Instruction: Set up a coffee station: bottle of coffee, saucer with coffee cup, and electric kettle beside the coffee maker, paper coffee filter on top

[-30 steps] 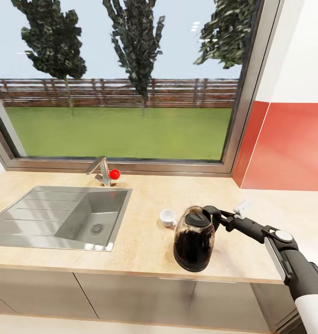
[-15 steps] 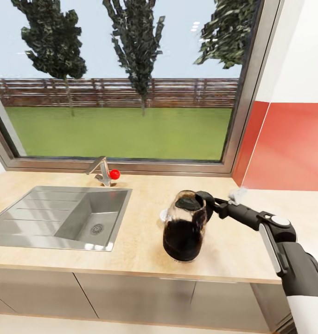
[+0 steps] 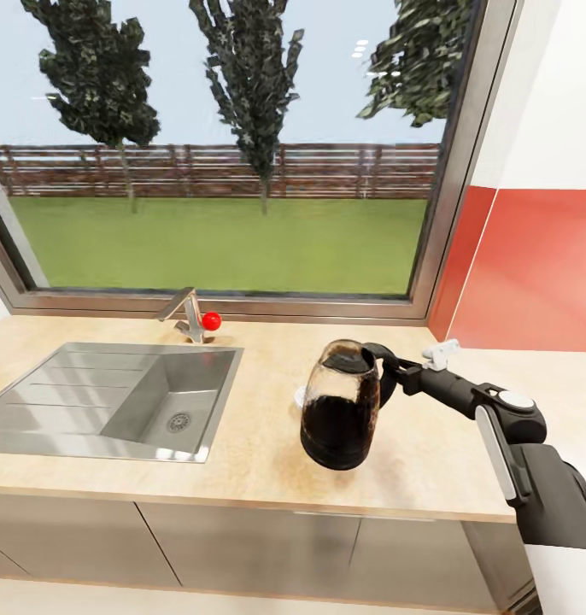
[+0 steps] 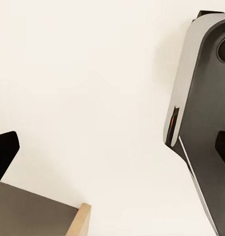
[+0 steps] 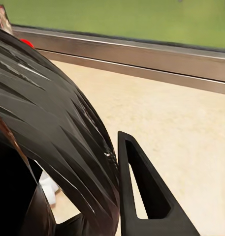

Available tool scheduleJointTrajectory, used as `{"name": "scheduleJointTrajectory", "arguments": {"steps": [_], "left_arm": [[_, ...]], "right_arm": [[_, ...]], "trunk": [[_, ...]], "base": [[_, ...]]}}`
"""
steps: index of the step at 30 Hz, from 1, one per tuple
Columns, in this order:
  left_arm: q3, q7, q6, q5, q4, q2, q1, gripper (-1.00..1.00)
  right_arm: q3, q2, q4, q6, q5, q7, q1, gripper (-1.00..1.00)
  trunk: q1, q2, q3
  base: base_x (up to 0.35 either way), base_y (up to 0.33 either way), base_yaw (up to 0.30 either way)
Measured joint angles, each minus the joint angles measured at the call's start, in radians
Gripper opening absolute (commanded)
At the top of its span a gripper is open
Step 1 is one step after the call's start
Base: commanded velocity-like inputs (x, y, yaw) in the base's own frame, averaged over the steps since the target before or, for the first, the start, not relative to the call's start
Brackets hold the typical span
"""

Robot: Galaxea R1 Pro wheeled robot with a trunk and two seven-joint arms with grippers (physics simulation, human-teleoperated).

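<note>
**Kettle carried leftward over the counter, now nearly hiding the cup**

Head view: right gripper clamped on the black loop handle of the electric kettle, holding it tilted, lid end leaning toward the window. Compared with a second ago, shifted left and slightly away from the counter's front edge; since half a second ago, barely moved sideways but tipped at a different angle. Base in the air above the kitchen countertop, not resting on it. Coffee cup, plain to see a second ago beside the kettle, now reduced to a white sliver behind the glass body. Steel sink and tap to the left, unchanged. Means for the task: kettle held in the air over the worktop and being positioned, yet still in hand and leaning, so not set down upright.

Left wrist view: pale wall, part of the robot's own grey casing, a wood-edged corner low down; left gripper's opening impossible to judge here.

Right wrist view: one dark fingertip beside the kettle's black curved body, countertop and window sill beyond
</note>
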Motion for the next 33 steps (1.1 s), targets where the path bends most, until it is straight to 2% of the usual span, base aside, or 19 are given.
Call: {"name": "scheduleJointTrajectory", "arguments": {"steps": [10, 20, 26, 33], "left_arm": [[0.004, 0.002, 0.001, 0.0, -0.001, 0.004, 0.0, 1.0], [0.005, 0.002, 0.0, -0.001, -0.002, -0.001, -0.003, 1.0], [0.005, 0.003, -0.001, 0.0, -0.003, -0.003, -0.005, 1.0], [0.008, 0.002, -0.021, 0.006, -0.055, -0.003, -0.007, 1.0]], "right_arm": [[0.002, 0.0, -0.001, -0.001, 0.0, 0.003, 0.0, -1.0], [0.005, 0.0, 0.0, -0.001, -0.001, 0.004, 0.0, -1.0], [0.054, 0.0, -0.001, -0.001, -0.002, 0.004, 0.0, -1.0], [0.058, 0.0, 0.0, -0.002, -0.001, 0.004, 0.0, -1.0]], "trunk": [[0.0, 0.0, 0.0], [0.001, 0.0, 0.0], [0.0, 0.0, 0.0], [0.0, 0.0, 0.0]], "base": [[-0.032, 0.0, 0.0], [-0.295, 0.06, 0.0], [-0.279, 0.209, 0.0], [-0.275, 0.221, 0.0]]}}
